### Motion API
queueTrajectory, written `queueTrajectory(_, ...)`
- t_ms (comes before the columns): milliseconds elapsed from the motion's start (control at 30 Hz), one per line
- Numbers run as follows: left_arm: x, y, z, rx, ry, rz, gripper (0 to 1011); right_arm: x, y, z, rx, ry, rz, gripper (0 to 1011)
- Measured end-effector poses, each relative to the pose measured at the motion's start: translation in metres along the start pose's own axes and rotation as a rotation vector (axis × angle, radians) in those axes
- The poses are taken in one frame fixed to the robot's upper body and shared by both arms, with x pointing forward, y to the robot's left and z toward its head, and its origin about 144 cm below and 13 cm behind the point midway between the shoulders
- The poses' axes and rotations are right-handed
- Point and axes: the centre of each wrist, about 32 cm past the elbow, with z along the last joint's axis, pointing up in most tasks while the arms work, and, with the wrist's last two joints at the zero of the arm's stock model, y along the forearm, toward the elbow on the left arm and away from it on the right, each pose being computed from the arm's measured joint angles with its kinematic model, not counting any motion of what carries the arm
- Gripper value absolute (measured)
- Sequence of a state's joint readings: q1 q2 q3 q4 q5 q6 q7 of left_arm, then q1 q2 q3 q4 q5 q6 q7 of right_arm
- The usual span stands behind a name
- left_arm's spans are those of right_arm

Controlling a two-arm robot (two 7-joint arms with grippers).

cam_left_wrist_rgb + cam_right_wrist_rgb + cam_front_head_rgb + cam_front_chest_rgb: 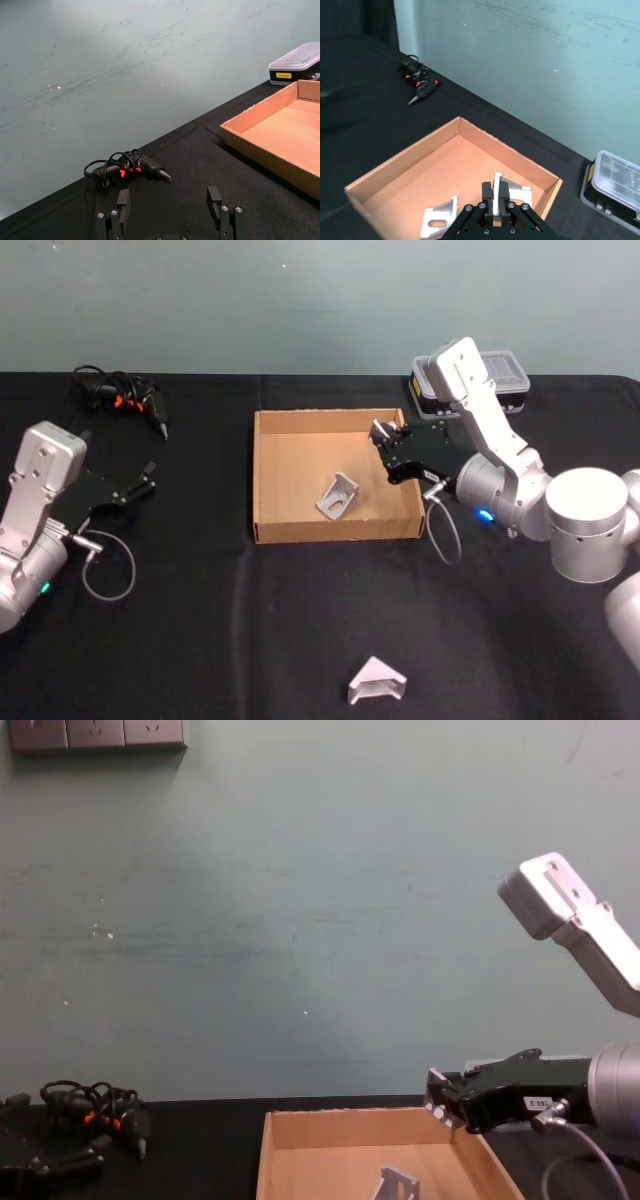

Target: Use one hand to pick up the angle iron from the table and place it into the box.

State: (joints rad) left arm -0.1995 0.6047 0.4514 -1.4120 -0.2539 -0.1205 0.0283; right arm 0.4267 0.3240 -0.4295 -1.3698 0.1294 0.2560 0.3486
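Observation:
My right gripper (pixel 384 447) hangs over the back right part of the tan box (pixel 335 529), shut on a pale grey angle iron (pixel 514 189) held well above the box floor. From the chest, the same gripper (pixel 441 1108) sits level with the box's rim (pixel 350 1128). A second angle iron (pixel 338 496) lies inside the box near its middle. A third angle iron (pixel 377 681) rests on the black table (pixel 200 640) near the front edge. My left gripper (pixel 169 207) is parked open at the left, holding nothing.
A clear-lidded plastic case (pixel 505 380) stands behind the right arm. A black corded tool with orange marks (pixel 125 395) lies at the back left. A loose cable loop (pixel 108 565) hangs by the left arm.

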Motion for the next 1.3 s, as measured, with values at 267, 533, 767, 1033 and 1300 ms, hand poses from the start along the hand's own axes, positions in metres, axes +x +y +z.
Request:
queueTrajectory(267, 0.0, 0.0, 0.0, 0.0, 0.0, 0.0, 1004, 0.005, 0.016, -0.009, 0.01, 0.01, -0.014, 79)
queueTrajectory(533, 0.0, 0.0, 0.0, 0.0, 0.0, 0.0, 1004, 0.003, 0.021, -0.012, -0.007, 0.006, -0.001, 79)
queueTrajectory(767, 0.0, 0.0, 0.0, 0.0, 0.0, 0.0, 1005, 0.003, 0.021, -0.012, -0.006, 0.006, -0.002, 88)
queueTrajectory(1033, 0.0, 0.0, 0.0, 0.0, 0.0, 0.0, 1005, 0.003, 0.021, -0.012, -0.004, 0.007, -0.002, 303)
queueTrajectory(1300, 0.0, 0.0, 0.0, 0.0, 0.0, 0.0, 1005, 0.003, 0.02, -0.012, -0.002, 0.008, -0.002, 564)
